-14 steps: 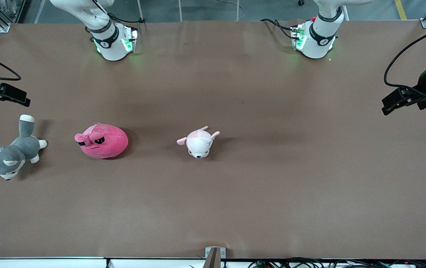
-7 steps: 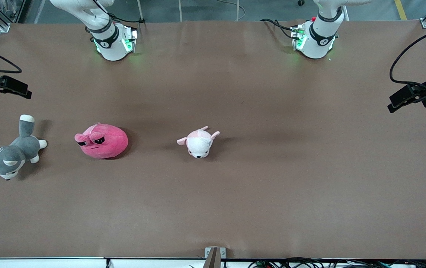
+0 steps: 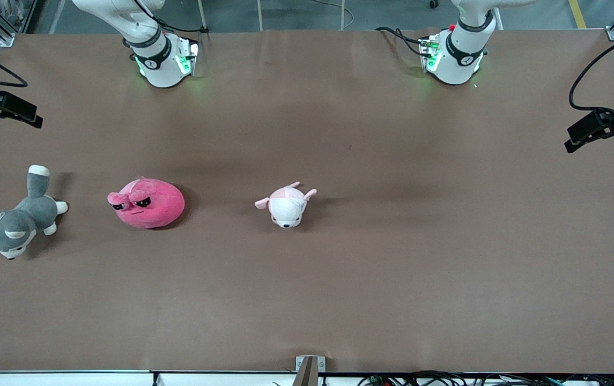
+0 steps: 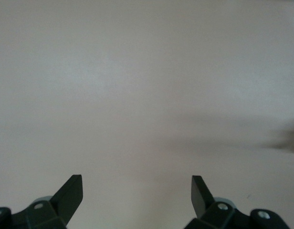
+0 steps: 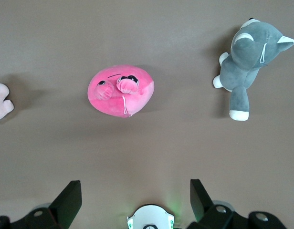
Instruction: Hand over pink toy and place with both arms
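Note:
The pink toy, a round hot-pink plush with dark frowning eyes, lies on the brown table toward the right arm's end. It also shows in the right wrist view. My right gripper hangs high over the table's edge at the right arm's end, open and empty, well apart from the toy. My left gripper hangs over the table's edge at the left arm's end, open and empty, with only bare table under it.
A grey-and-white dog plush lies beside the pink toy at the right arm's end; it also shows in the right wrist view. A small pale pink-and-white plush lies mid-table. The arm bases stand at the table's back edge.
Both grippers have drifted up the front view, the left one also outward toward its end of the table. The three plush toys have not moved.

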Robot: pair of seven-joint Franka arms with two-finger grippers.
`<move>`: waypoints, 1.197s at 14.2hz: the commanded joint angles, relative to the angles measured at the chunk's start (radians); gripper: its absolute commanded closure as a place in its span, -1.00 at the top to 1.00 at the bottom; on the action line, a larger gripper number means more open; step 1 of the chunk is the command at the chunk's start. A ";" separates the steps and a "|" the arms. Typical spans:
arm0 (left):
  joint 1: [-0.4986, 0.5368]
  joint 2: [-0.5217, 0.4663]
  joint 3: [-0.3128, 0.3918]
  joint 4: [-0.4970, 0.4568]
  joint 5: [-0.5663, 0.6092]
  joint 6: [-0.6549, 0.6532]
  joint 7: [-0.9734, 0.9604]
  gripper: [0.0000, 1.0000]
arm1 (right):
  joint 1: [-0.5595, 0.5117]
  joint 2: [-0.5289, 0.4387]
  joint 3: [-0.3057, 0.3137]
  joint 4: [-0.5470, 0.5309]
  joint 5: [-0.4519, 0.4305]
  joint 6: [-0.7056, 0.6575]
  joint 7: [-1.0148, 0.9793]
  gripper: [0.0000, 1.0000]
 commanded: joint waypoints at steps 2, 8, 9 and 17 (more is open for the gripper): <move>-0.004 -0.004 -0.002 0.005 -0.004 -0.002 0.012 1.00 | -0.039 -0.132 0.036 -0.158 -0.005 0.071 -0.012 1.00; -0.001 -0.004 -0.002 0.005 -0.002 -0.002 0.012 1.00 | -0.029 -0.219 0.034 -0.224 -0.005 0.102 -0.012 1.00; -0.003 -0.004 -0.002 0.005 -0.002 -0.002 0.013 1.00 | -0.028 -0.222 0.036 -0.224 -0.005 0.104 -0.012 1.00; 0.000 -0.004 -0.002 0.004 -0.002 -0.002 0.014 1.00 | -0.031 -0.215 0.033 -0.173 0.002 0.107 -0.007 1.00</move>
